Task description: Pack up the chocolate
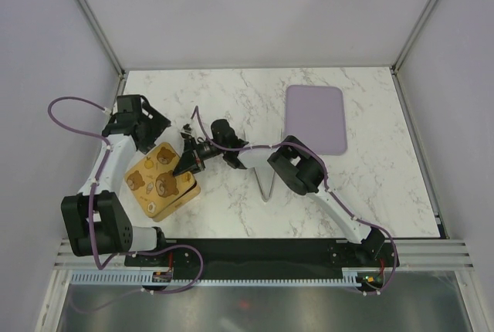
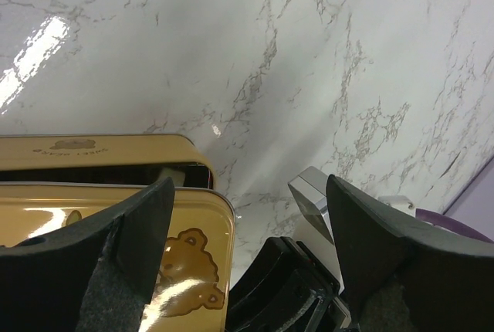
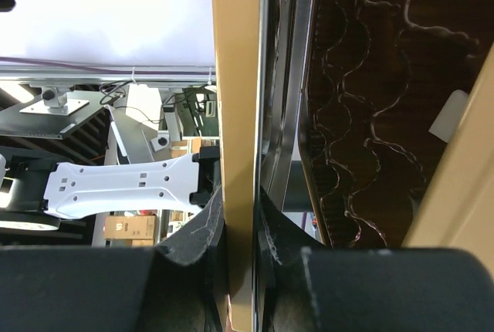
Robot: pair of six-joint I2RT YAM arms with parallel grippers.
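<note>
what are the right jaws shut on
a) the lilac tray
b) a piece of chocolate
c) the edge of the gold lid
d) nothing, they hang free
c: the right wrist view shows the right jaws pinching the thin edge of the gold lid, with the brown compartments of the box beside it.
</note>
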